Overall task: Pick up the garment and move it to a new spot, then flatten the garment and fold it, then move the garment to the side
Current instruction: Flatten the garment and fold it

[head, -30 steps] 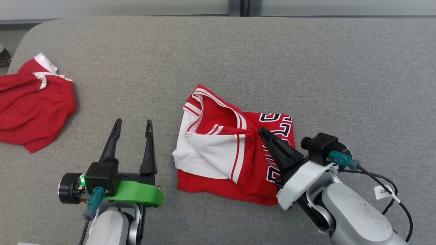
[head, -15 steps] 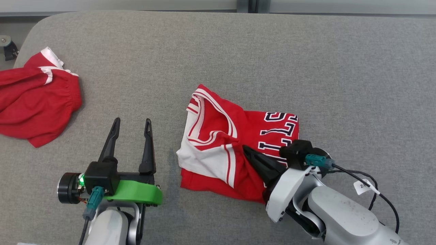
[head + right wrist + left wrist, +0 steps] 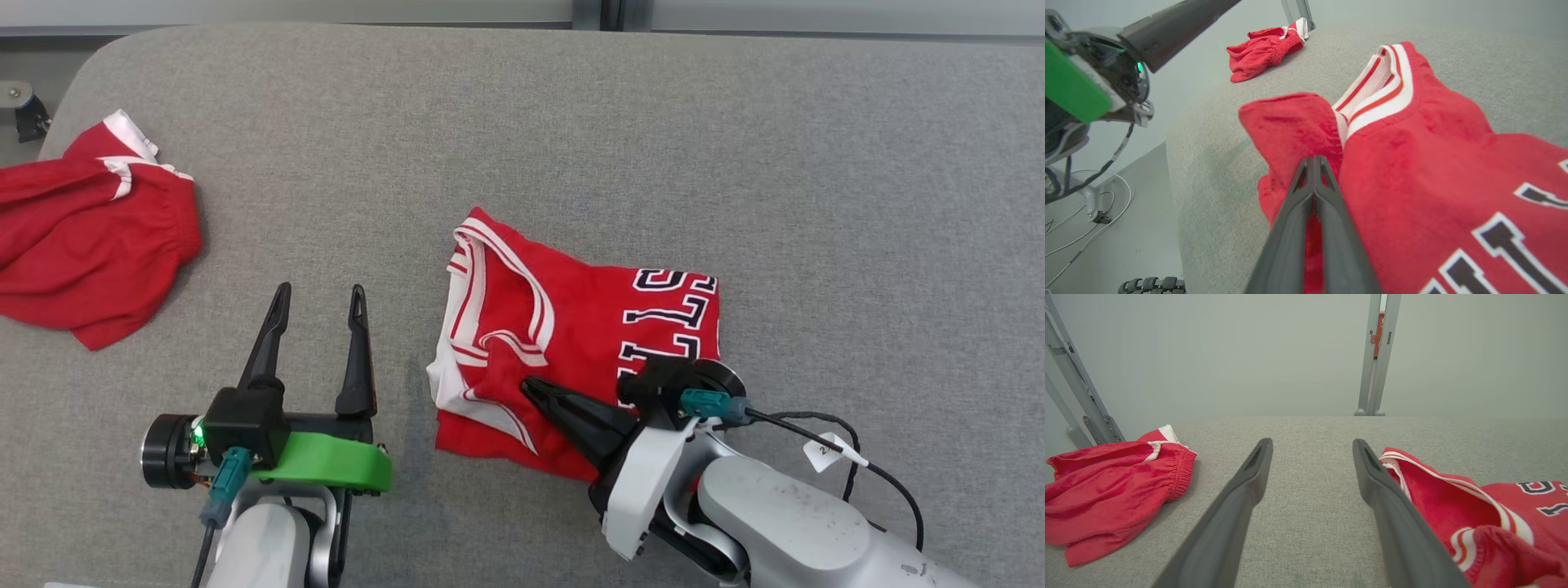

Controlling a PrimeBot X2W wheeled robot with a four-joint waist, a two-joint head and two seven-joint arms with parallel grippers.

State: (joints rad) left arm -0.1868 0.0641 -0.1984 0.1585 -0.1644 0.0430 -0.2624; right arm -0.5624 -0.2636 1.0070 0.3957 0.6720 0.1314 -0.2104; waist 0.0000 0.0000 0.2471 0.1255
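- Dark fingers of the right gripper (image 3: pixel 529 385) are pressed tight together, pinching a raised red fold of the jersey (image 3: pixel 588 318). In the right wrist view, red cloth shows in the slit between the two fingers (image 3: pixel 1294 228).
- That arm reaches in from the near right, and the gripper's tip sits over the near left part of the jersey.
- Around the pinched fold the jersey lies in a rough rectangle on the grey table (image 3: pixel 571 122), about the middle and a little to the right.
- Its striped red-and-white collar (image 3: pixel 500 250) is at the far left corner, and dark lettering (image 3: pixel 669 310) with white outlines runs along the right side. A strip of white shows at the left edge.
- To the left of the jersey, the left gripper (image 3: pixel 320 289) is spread wide and points toward the far side, with bare table between its fingers. Its right finger is near the jersey's left edge but apart from it.
- Farther out, at the far left edge of the table, a pair of red shorts (image 3: pixel 90 245) lies crumpled, well apart from the jersey.
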